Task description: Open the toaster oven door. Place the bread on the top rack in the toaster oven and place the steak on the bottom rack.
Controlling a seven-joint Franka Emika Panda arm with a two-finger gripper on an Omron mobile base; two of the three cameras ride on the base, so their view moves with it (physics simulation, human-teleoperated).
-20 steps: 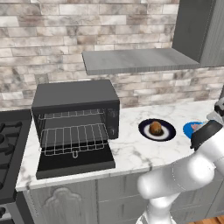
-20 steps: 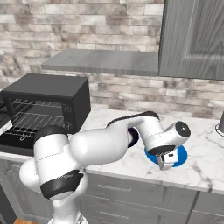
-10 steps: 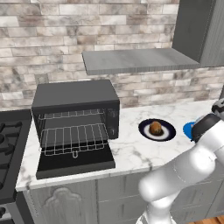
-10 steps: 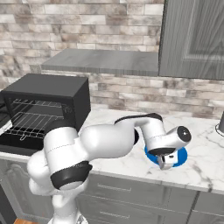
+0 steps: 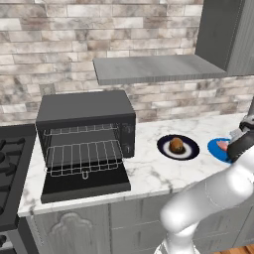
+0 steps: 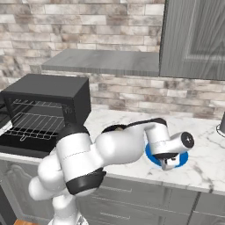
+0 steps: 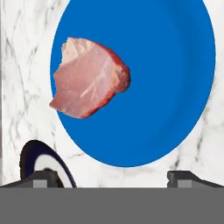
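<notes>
You're looking at the toaster oven (image 5: 87, 126) sitting at the left end of the marble counter (image 5: 149, 171), and the toaster oven door (image 5: 85, 184) is lying fully down, flat in front of it. Inside, the top rack (image 5: 79, 130) and the bottom rack (image 5: 84, 158) are both showing bare wire, the lower one poking forward with its small loop at the front.

The bread (image 5: 176, 144) is resting on a dark plate (image 5: 190, 150) to the right of the oven, well apart from it. Further right, the steak (image 7: 89, 78) is lying on the blue plate (image 7: 175, 87), off toward one side of it, its edge reaching just past the rim in the hand view.

Your gripper (image 7: 113, 177) is hanging right above that blue plate, jaws spread wide, nothing between them. The fingertips (image 7: 43, 178) are showing at the bottom of the hand view, clear of the meat. From the right base view, the hand (image 6: 171, 151) is hovering over the blue plate (image 6: 154, 157) near the counter's front edge.
</notes>
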